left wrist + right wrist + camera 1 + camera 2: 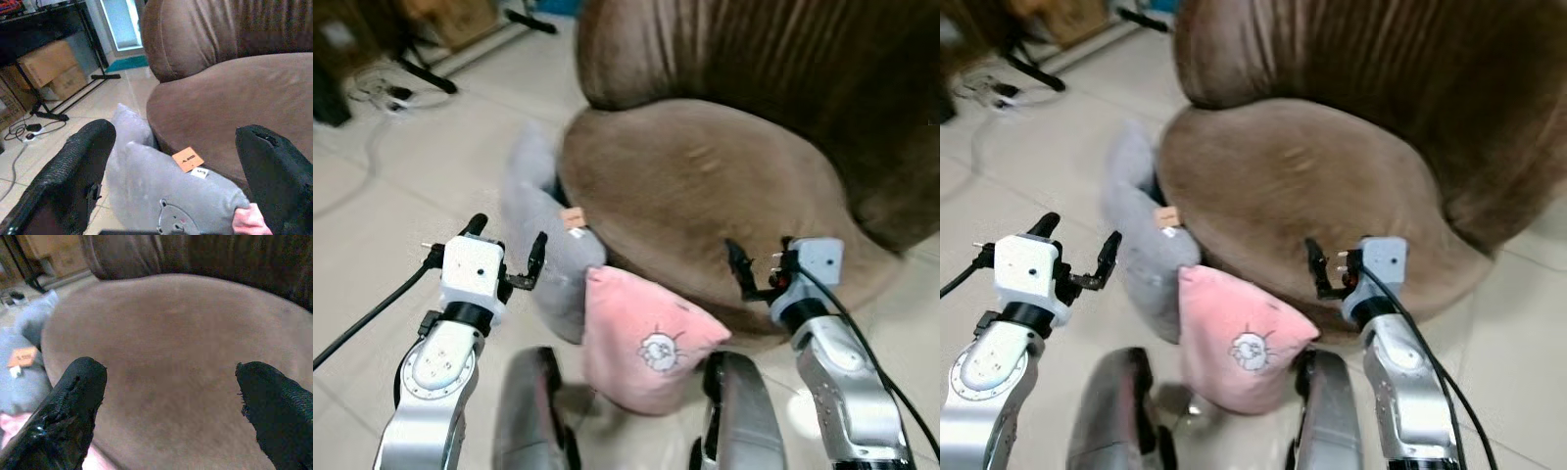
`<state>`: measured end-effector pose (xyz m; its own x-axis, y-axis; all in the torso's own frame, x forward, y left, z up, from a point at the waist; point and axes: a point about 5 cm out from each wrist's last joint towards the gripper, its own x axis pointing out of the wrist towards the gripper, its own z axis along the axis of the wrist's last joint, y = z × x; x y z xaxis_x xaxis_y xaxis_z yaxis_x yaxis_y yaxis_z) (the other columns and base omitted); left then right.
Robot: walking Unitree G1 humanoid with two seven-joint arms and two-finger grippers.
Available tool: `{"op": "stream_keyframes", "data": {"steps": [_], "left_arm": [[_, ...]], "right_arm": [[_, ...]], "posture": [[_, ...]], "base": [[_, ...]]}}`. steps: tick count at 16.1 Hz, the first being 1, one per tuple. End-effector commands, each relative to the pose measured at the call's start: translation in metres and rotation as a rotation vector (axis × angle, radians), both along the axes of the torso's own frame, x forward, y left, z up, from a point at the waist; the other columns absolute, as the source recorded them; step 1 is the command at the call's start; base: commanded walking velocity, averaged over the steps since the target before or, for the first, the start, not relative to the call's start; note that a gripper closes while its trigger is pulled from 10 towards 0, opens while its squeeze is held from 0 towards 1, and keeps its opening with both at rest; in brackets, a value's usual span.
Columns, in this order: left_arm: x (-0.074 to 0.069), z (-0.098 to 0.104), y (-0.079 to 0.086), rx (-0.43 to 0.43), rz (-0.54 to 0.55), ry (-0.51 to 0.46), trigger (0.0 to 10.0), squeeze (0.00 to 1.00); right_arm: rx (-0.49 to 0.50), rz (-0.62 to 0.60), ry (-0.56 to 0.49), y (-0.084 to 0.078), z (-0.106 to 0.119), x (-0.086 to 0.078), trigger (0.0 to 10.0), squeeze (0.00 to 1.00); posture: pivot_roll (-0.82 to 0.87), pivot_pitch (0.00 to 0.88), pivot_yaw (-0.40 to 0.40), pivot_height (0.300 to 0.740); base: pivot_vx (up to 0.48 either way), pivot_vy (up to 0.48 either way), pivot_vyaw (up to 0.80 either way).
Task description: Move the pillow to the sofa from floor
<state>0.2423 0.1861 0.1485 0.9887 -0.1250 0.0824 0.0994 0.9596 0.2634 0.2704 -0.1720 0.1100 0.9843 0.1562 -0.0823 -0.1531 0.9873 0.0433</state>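
Observation:
A pink pillow (641,343) with a small cartoon print stands on the tiled floor, leaning on the front of the brown sofa (705,186). Beside it a grey pillow (543,235) with an orange tag (188,159) rests against the sofa's left edge. My left gripper (507,243) hovers open just left of the grey pillow, above the floor. My right gripper (759,269) is open over the front rim of the sofa seat (186,347), to the right of the pink pillow. Neither gripper holds anything.
My two dark knees (533,401) flank the pink pillow at the bottom. Cables and a power strip (386,93) lie on the floor at the far left, by a black stand's legs (431,73) and cardboard boxes (49,68). The sofa's backrest (754,49) rises behind.

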Motion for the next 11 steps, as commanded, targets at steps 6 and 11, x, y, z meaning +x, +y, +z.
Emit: {"op": "stream_keyframes", "data": {"steps": [6,11], "left_arm": [[-0.001,-0.013,0.008,0.032,-0.168,0.142,10.0,0.0],[-0.009,-0.02,0.012,0.07,-0.343,0.276,10.0,0.0]], "right_arm": [[-0.109,0.383,0.219,0.018,-0.035,0.024,10.0,1.0],[-0.259,0.449,0.422,0.029,-0.074,0.042,10.0,1.0]], "posture": [[0.03,0.141,0.041,0.505],[0.07,0.185,0.043,0.505]], "base": [[0.0,0.0,0.0],[0.0,0.0,0.0]]}}
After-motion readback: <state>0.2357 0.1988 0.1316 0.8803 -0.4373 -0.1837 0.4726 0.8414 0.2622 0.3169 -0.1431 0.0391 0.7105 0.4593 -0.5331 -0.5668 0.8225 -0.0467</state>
